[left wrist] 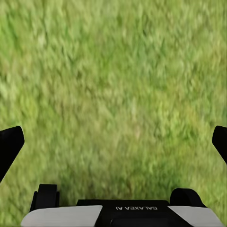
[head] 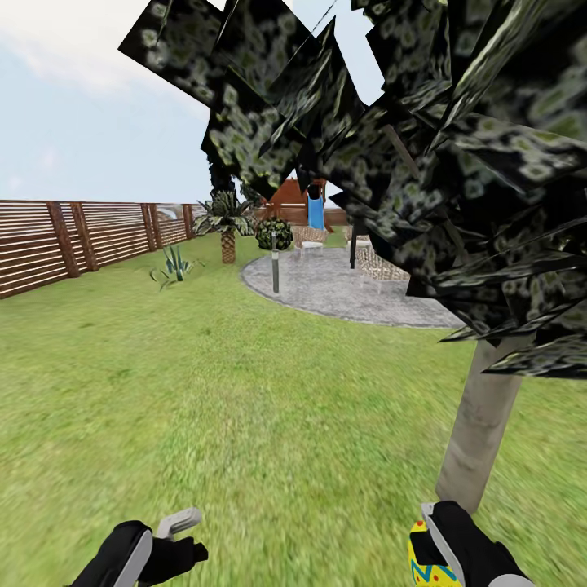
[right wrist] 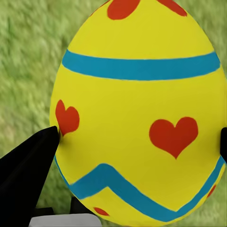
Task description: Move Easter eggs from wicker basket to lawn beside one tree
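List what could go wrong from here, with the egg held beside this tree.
1. The right gripper clamps the Easter egg on its rounded sides between two fingers; it could slip and roll across the lawn, away from the tree.
2. Low foliage hangs close in front of the head camera, so it may hide the placement spot.
3. The left gripper is open over grass and could not catch a drop.

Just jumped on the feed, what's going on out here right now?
The robot stands on the lawn beside a tree with a pale trunk. Its right gripper is shut on a yellow Easter egg with blue bands and red hearts, held above the grass. The left gripper is open and empty over the grass.
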